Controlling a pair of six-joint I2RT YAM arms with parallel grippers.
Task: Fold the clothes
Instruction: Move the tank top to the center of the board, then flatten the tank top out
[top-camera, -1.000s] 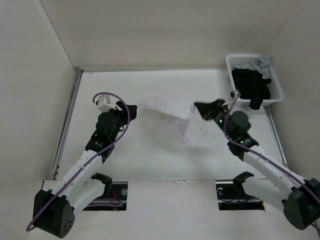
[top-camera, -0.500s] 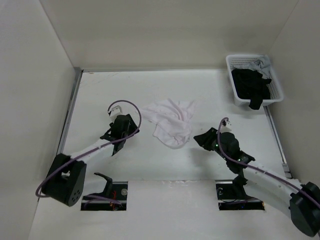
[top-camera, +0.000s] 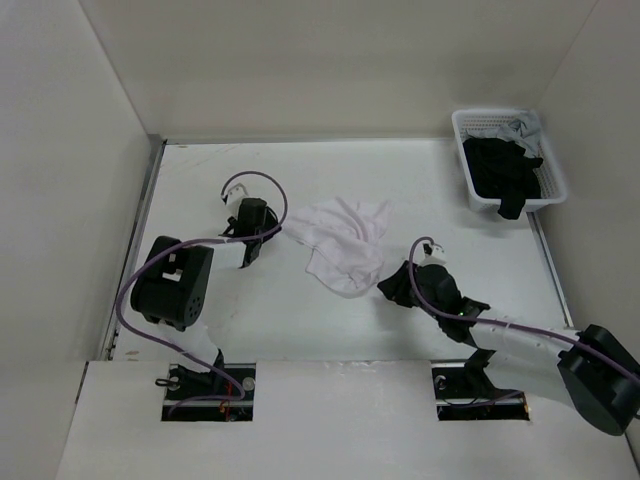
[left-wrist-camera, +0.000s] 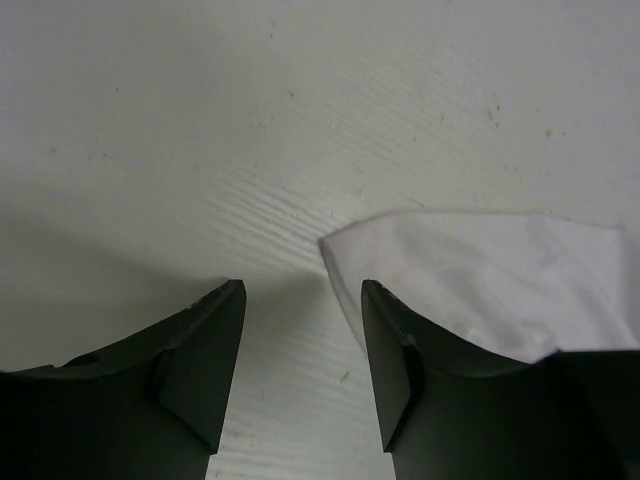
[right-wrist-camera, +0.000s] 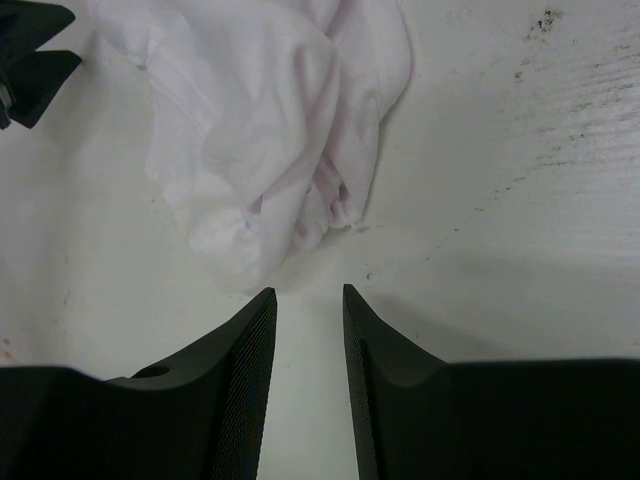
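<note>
The white garment (top-camera: 342, 240) is lying crumpled on the worktop (top-camera: 400, 180), between the two arms. The left gripper (left-wrist-camera: 300, 300) is holding its jaws apart over bare worktop, gripping nothing. A flat corner of the garment is lying just ahead of its right-hand jaw and disappearing behind it. The right gripper (right-wrist-camera: 308, 300) is likewise holding its jaws apart and empty, with the bunched cloth just ahead and slightly to their left. Well beyond the right jaws, a white basket (top-camera: 460, 148) is sitting in the far corner, carrying black garments (top-camera: 505, 170).
</note>
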